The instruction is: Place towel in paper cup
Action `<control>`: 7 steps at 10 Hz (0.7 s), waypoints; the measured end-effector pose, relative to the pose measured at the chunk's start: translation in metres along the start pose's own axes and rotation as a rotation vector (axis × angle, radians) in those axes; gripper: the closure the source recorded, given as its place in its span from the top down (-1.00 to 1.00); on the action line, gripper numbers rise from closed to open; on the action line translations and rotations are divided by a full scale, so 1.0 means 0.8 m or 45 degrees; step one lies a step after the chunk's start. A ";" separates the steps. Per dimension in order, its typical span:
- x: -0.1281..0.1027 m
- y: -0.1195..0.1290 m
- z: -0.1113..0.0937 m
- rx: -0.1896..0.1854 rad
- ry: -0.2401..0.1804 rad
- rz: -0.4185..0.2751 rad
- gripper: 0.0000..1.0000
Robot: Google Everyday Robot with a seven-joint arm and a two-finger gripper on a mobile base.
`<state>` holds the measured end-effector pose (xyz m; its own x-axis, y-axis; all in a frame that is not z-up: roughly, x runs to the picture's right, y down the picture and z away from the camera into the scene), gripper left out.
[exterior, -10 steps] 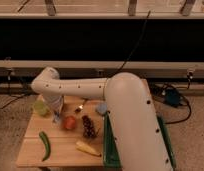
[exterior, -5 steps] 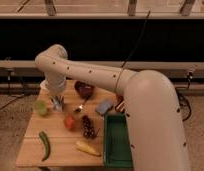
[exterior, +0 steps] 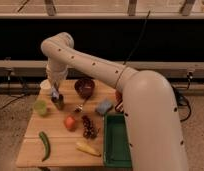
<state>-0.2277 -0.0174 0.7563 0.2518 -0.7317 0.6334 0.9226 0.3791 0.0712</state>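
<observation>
Swinging farther over since half a second ago, the arm now puts the gripper point(exterior: 56, 95) just above the dark cup point(exterior: 58, 102), right of the paper cup point(exterior: 45, 86). Its fingers are fully closed, apparently pinching a pale scrap, likely the towel point(exterior: 55, 93), so it hangs ready to drop.

Gripper point(exterior: 55, 93) hangs between paper cup point(exterior: 45, 86) and bowl point(exterior: 85, 87); tray point(exterior: 116, 140) at table's point(exterior: 60, 145) right.

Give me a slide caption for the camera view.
Gripper, jaws shut, hangs above the dark cup beside the paper cup.
</observation>
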 end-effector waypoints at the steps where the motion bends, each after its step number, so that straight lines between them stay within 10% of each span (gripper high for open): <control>1: 0.000 -0.001 0.000 0.000 0.000 -0.001 -1.00; 7: 0.031 -0.011 0.015 0.002 0.033 -0.007 -1.00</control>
<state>-0.2330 -0.0320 0.7811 0.2544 -0.7479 0.6132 0.9235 0.3760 0.0754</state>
